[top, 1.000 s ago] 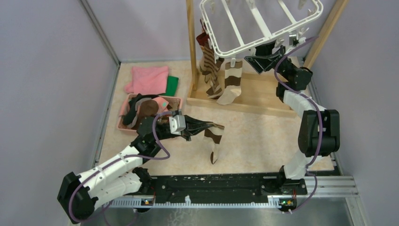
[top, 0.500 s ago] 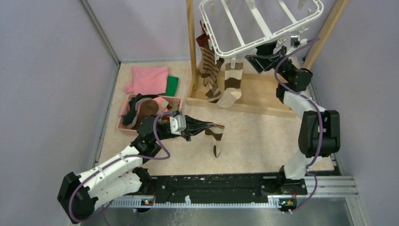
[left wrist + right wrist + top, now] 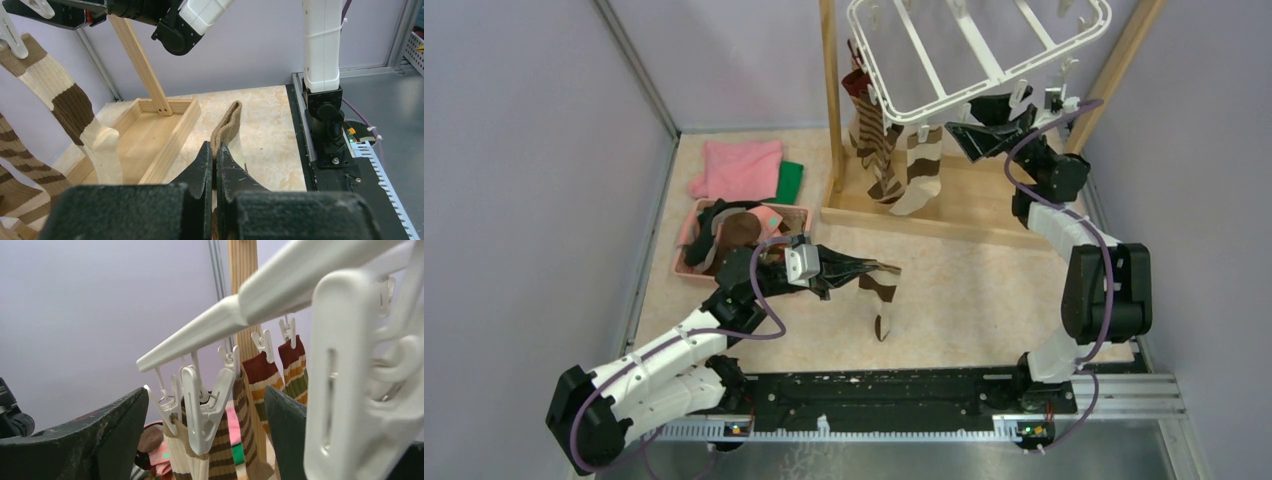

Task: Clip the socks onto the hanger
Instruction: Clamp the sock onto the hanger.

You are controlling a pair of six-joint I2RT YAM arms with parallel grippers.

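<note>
Near the bases, the left claw [image 3: 876, 268] is clamped tight on the cuff of a brown-and-cream sock [image 3: 882, 302], which dangles from it with its toe at or just above the table [image 3: 984, 290]; which, I cannot tell. Just behind the left arm sits a pink basket [image 3: 686, 240] with more socks heaped in it, and past it lie a pink cloth [image 3: 739, 168] and a green cloth [image 3: 791, 181], touching. Farther back stands the wooden frame [image 3: 964, 205]. The hanger [image 3: 914, 105] hangs above it with at least four socks [image 3: 921, 170] clipped along its left and near edges. The right claw [image 3: 984, 122] is raised under the near edge, fingers spread wide, gripping nothing; a clip [image 3: 202, 410] hangs between them.
</note>
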